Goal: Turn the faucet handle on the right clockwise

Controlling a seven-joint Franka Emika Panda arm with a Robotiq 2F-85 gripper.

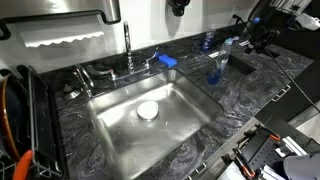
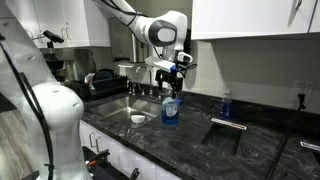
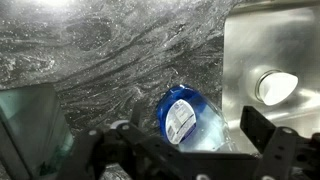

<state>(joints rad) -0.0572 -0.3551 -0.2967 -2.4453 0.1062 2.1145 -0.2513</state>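
Observation:
The right faucet handle is a small chrome lever behind the sink, right of the tall spout; its twin sits to the left. My gripper is open and empty. It hovers over the counter right of the sink, directly above a blue soap bottle, well away from the handle. In the wrist view the gripper frames the bottle's clear top between its fingers. The handle is out of the wrist view.
The steel sink has a small white bowl in it, also in the wrist view. A blue sponge lies next to the right handle. A dish rack stands beside the sink. The counter is dark marble.

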